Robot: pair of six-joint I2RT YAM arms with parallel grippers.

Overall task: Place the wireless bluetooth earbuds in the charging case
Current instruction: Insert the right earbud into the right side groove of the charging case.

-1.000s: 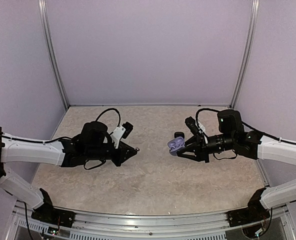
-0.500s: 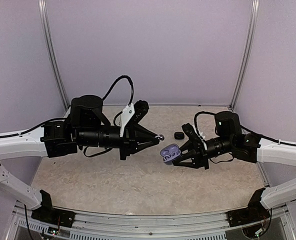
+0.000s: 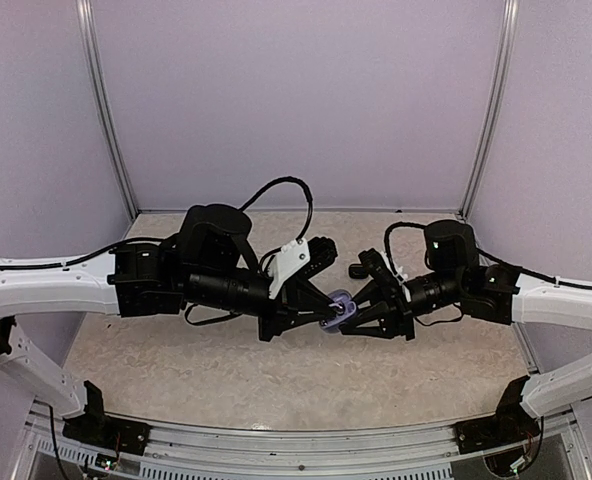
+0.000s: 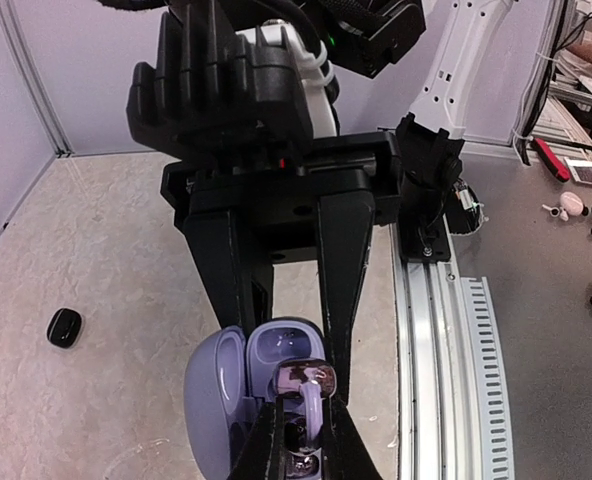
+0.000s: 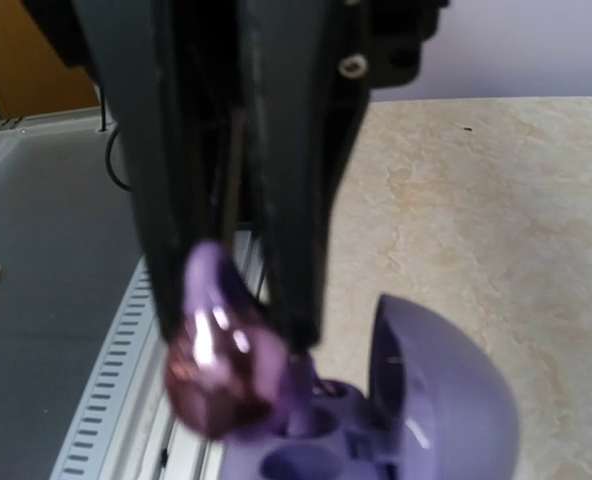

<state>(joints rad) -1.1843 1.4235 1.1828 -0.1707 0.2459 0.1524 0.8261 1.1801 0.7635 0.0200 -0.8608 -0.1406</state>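
Left wrist view: a purple earbud (image 4: 304,383) is clamped at the tips of the left gripper (image 4: 298,445) jaws. Its long axis is laid along them, and its glossy head is pointed at the open lavender charging case (image 4: 221,395). That case is gripped in the right gripper (image 4: 286,345) jaws above the table (image 4: 96,230).

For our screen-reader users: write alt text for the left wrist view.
The left gripper pinches a glossy purplish earbud over an open lilac charging case, which the right gripper holds from the far side. A small black object lies on the marbled table to the left.
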